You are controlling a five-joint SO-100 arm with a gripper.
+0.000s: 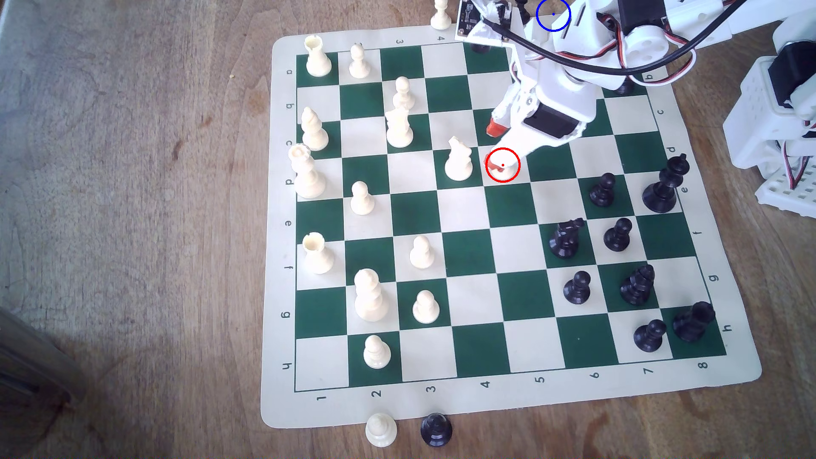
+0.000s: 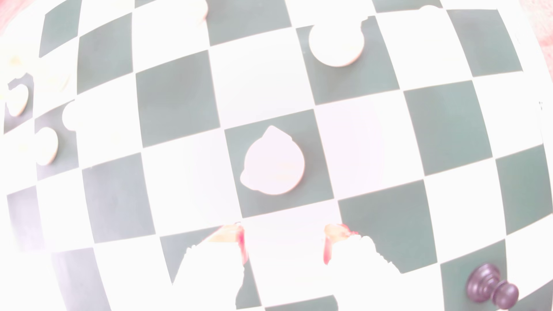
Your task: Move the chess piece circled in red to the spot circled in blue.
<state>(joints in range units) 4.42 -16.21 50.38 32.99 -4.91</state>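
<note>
The red ring [image 1: 502, 164] sits on a white square just to the exterior view's right of a cream knight [image 1: 458, 161]. My gripper [image 1: 494, 145] hovers over that square, open, its red-tipped fingers [image 1: 495, 128] spread apart. The lower finger covers most of the ring, so I cannot make out the chess piece circled in red. In the washed-out wrist view the gripper [image 2: 284, 242] straddles a white square with the knight [image 2: 273, 163] beyond it. The blue ring [image 1: 553, 14] is at the top edge beyond the board, overlapped by my arm.
Cream pieces fill the exterior view's left half of the board [image 1: 485, 397], black ones the right, the nearest a black pawn [image 1: 602, 190]. A cream pawn [image 1: 441, 15] stands off the board's far edge. Two captured pieces [image 1: 380, 430] lie in front. The arm's base [image 1: 777, 110] is at right.
</note>
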